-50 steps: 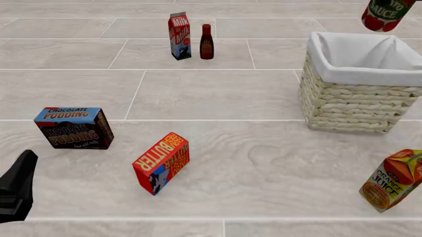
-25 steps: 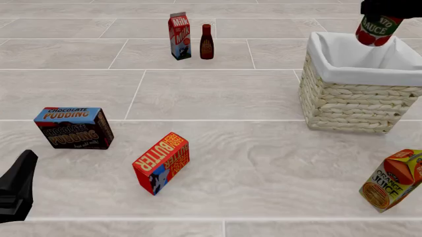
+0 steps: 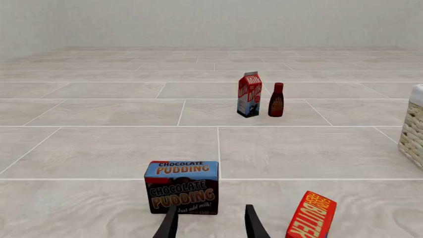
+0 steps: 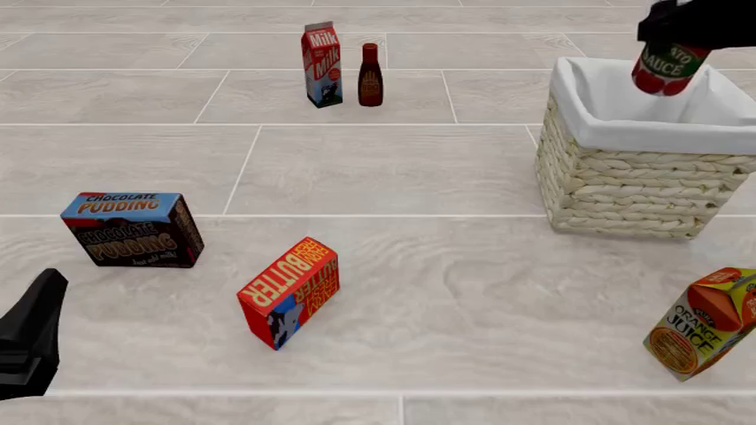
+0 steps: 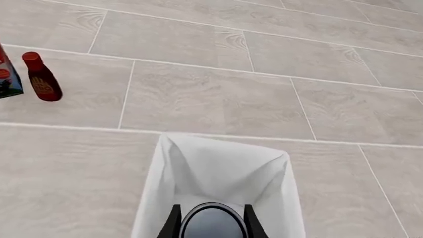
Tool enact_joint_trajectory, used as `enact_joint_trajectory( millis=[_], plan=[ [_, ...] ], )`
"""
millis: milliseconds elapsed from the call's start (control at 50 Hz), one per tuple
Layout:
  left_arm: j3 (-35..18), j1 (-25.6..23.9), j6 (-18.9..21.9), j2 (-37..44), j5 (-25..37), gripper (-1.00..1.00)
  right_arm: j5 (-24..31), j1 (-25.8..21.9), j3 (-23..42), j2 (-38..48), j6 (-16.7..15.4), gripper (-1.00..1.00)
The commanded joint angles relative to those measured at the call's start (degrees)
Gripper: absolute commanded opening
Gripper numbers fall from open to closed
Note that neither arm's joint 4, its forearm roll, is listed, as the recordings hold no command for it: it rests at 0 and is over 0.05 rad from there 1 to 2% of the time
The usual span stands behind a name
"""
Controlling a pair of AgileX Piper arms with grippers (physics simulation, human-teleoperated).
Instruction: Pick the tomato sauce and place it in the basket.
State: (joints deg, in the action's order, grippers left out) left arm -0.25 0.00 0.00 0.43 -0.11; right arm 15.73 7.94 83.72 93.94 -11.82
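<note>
The tomato sauce (image 4: 667, 67), a red-labelled can, hangs tilted just above the basket's open top, at its far side. My right gripper (image 4: 679, 37) is shut on it from above. In the right wrist view the can's grey metal top (image 5: 213, 224) sits between the two fingers (image 5: 173, 223), with the white liner (image 5: 218, 168) of the basket below. The cream wicker basket (image 4: 626, 181) stands at the right of the table. My left gripper (image 4: 31, 341) rests low at the near left, open with nothing between its fingers (image 3: 168, 225).
A chocolate pudding box (image 4: 130, 228) and a tilted butter box (image 4: 289, 290) lie at the near left. At the back stand a milk carton (image 4: 321, 64) and a dark red bottle (image 4: 370, 75). An orange juice carton (image 4: 702, 323) leans at the near right.
The right gripper has come down and slightly left with the can, from above the basket's far right corner to just over its opening. The left arm has not moved.
</note>
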Motion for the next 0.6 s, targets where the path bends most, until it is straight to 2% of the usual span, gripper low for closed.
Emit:
enact_joint_trajectory(
  millis=[20, 600],
  plan=[
    [0.0, 0.0, 0.0, 0.0, 0.0, 1.0, -0.49, 0.41, 0.91, 1.64, 1.24, -1.0],
    [0.0, 0.0, 0.0, 0.0, 0.0, 1.0, -0.39, 0.89, 3.44, 5.32, 1.19, -1.0]
  ],
)
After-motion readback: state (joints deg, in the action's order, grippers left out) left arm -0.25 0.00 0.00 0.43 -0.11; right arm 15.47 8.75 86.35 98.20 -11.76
